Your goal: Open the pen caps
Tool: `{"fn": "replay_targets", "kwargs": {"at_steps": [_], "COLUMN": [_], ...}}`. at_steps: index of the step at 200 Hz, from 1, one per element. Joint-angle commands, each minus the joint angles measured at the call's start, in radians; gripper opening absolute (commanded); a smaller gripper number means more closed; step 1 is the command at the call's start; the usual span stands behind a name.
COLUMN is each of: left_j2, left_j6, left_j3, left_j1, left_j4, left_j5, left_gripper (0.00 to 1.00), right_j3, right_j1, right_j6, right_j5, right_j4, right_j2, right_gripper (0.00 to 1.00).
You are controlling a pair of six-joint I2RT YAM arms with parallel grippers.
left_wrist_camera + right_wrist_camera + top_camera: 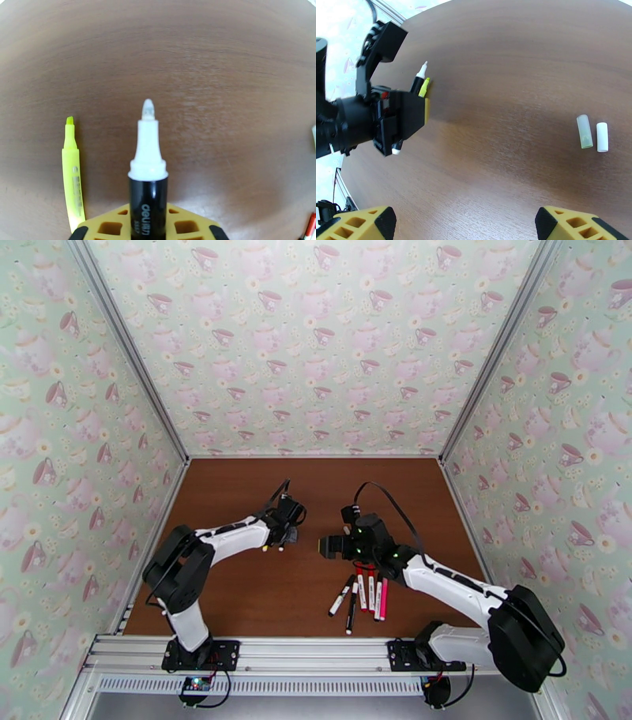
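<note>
Between the fingers (106, 228) of the left gripper (149, 233) sits a black marker (148, 197), clamped by its barrel, with its white nib (147, 134) bare and pointing straight ahead above the table (221, 79). Just left of that gripper a yellow highlighter (73, 177) lies flat on the wood, also uncapped, its tip pointing the same way. Opposite, the right gripper (468, 223) hangs over bare wood with its fingers wide apart, gripping nothing. Ahead of it and off to its right, two caps lie side by side, nearly touching: a yellowish cap (584, 131) and a white cap (602, 137). Behind the right gripper, beside its forearm, six pens (363, 595) lie in a loose row: three black-ended, two red, one pink.
</note>
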Motion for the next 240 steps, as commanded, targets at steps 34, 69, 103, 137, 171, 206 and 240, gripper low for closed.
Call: {"fn": "replay_targets", "kwargs": {"at_steps": [34, 69, 103, 137, 171, 206, 240], "left_j2": [0.077, 0.096, 0.107, 0.102, 0.061, -0.053, -0.177], "left_j6": [0.002, -0.007, -0.004, 0.01, 0.014, 0.009, 0.013], "left_j3": [0.075, 0.08, 0.081, 0.09, 0.089, 0.028, -0.07], "left_j1": [0.009, 0.015, 0.025, 0.032, 0.028, 0.006, -0.033], "left_j4": [-0.091, -0.11, -0.106, -0.104, -0.114, -0.091, -0.012], "left_j5": [-0.075, -0.09, -0.089, -0.091, -0.071, 0.047, 0.257], "left_gripper": [0.21, 0.24, 0.25, 0.32, 0.33, 0.32, 0.32], "right_j3": [-0.004, 0.005, 0.017, 0.024, 0.016, 0.005, -0.006], "right_j1": [0.007, 0.007, 0.006, 0.006, 0.007, 0.007, 0.006], "right_j6": [0.01, 0.008, 0.002, 0.001, 0.011, 0.023, 0.021], "right_j5": [0.04, 0.037, 0.038, 0.037, 0.038, 0.078, 0.1], "right_j4": [-0.036, -0.04, -0.049, -0.05, -0.043, -0.076, -0.144], "right_j2": [-0.015, -0.003, 0.008, 0.018, 0.022, -0.008, -0.076], "right_gripper": [1.0, 1.0, 1.0, 1.0, 1.0, 1.0, 1.0]}}
